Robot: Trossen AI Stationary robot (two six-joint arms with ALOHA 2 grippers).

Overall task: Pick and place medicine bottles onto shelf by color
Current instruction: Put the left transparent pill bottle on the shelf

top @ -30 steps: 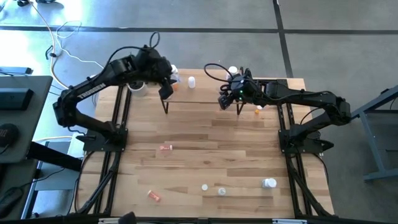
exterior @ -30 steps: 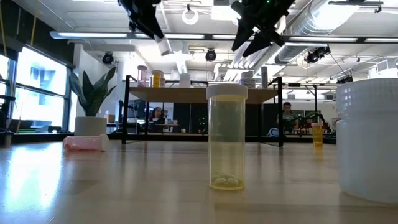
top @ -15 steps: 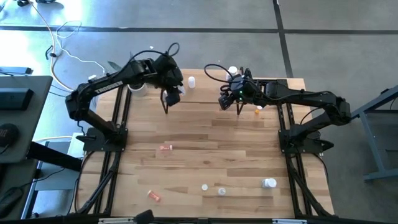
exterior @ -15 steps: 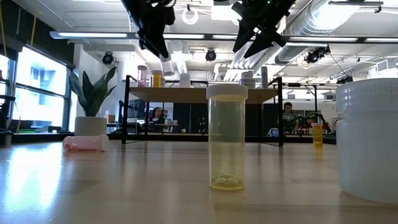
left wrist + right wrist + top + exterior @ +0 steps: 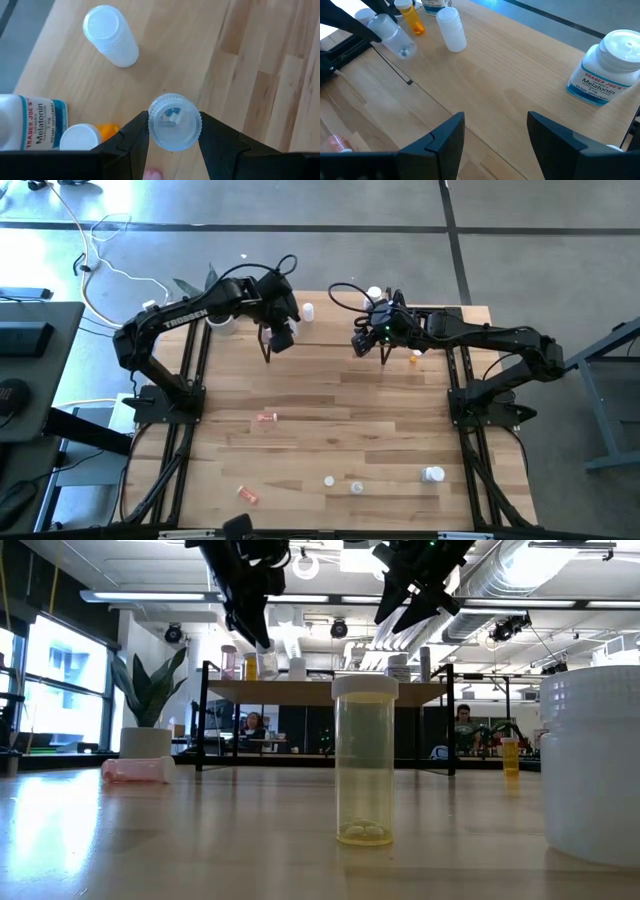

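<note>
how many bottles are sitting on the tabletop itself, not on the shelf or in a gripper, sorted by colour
orange or pink bottles: 3
white bottles: 2
clear vial: 1
total: 6

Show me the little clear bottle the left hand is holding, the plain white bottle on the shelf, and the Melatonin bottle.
clear bottle (image 5: pixel 174 122), left wrist view, on its ribbed cap.
white bottle (image 5: pixel 111 36), left wrist view, on its side below the cap.
Melatonin bottle (image 5: pixel 600 82), right wrist view, on its label.
</note>
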